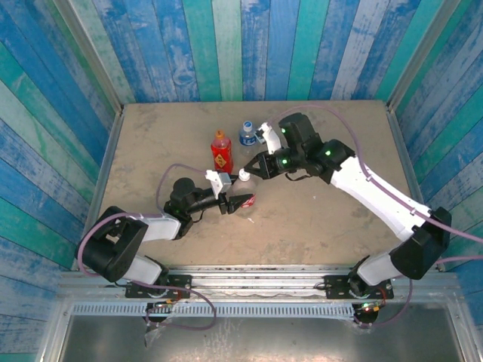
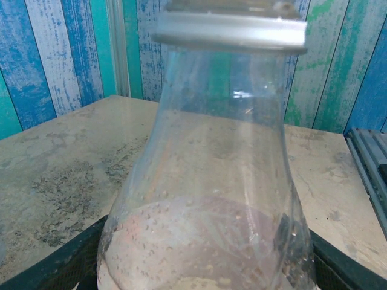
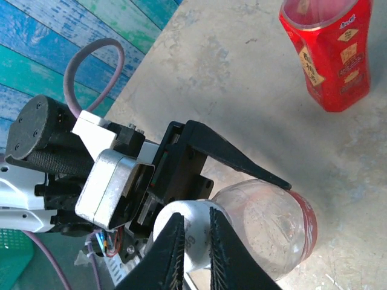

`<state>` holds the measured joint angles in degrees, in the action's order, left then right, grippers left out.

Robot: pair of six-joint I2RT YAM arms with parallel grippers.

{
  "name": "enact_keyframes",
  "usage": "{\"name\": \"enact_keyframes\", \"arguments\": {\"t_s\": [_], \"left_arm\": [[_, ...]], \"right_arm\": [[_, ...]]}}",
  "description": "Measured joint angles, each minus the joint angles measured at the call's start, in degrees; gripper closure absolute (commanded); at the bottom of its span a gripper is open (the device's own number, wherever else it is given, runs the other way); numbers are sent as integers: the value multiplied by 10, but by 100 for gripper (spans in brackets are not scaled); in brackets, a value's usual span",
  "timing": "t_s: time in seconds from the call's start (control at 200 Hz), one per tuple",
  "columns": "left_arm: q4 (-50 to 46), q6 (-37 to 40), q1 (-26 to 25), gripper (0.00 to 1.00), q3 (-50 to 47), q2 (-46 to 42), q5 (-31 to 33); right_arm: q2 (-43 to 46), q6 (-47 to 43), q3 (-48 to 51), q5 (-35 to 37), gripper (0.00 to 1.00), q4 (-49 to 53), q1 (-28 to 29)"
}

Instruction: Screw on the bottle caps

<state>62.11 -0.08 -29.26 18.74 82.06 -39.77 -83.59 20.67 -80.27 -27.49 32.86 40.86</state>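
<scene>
My left gripper [image 1: 238, 202] is shut on the clear bottle with the red cola label [image 1: 247, 197], holding it upright above the table. In the left wrist view that bottle [image 2: 205, 181] sits between my black fingers [image 2: 54, 269]. A white cap [image 3: 196, 226] sits on its neck, and my right gripper [image 3: 196, 241] is nearly closed, its tips at that cap but not gripping it. The same cap [image 1: 244, 176] shows at the right gripper's [image 1: 251, 169] tips. Behind them stand the red-and-yellow bottle [image 1: 221, 154] with an orange cap [image 1: 219, 134] and the blue-label bottle [image 1: 247, 137] with a blue cap [image 1: 247, 125].
The red-and-yellow bottle [image 3: 329, 54] stands close beyond the held one. Blue plank walls [image 1: 241, 45] close in the table [image 1: 324, 226] at the back and both sides. A bare stretch of table lies near the right and front.
</scene>
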Motion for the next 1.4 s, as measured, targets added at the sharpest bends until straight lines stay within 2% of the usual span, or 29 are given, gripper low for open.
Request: {"name": "enact_keyframes", "arguments": {"t_s": [0.3, 0.486, 0.561, 0.596, 0.696, 0.801, 0.901, 0.981, 1.151, 1.397], "left_arm": [[0, 3, -1, 31, -1, 0, 2], [0, 3, -1, 31, -1, 0, 3], [0, 7, -1, 31, -1, -1, 6], [0, 10, -1, 31, -2, -2, 8], [-19, 34, -8, 31, -5, -19, 19], [-69, 78, -19, 32, -5, -54, 40], [-123, 123, -36, 32, -5, -94, 64], [-156, 155, -48, 32, -5, -120, 78], [-192, 200, -60, 33, -5, -137, 96], [-211, 224, -63, 33, -5, -142, 103]], "right_arm": [[44, 5, 53, -9, 81, 11, 48], [47, -9, 52, 5, 55, 17, 50], [51, -37, 48, 17, 48, 20, 50], [55, -57, 46, 24, 45, 23, 50], [75, -136, 45, 31, 46, 38, 50], [109, -257, 45, 28, 45, 62, 52], [141, -378, 43, 29, 39, 92, 60], [149, -476, 26, 36, 38, 126, 78], [112, -632, -35, 71, 42, 183, 97], [15, -721, -104, 125, 44, 230, 102]]}}
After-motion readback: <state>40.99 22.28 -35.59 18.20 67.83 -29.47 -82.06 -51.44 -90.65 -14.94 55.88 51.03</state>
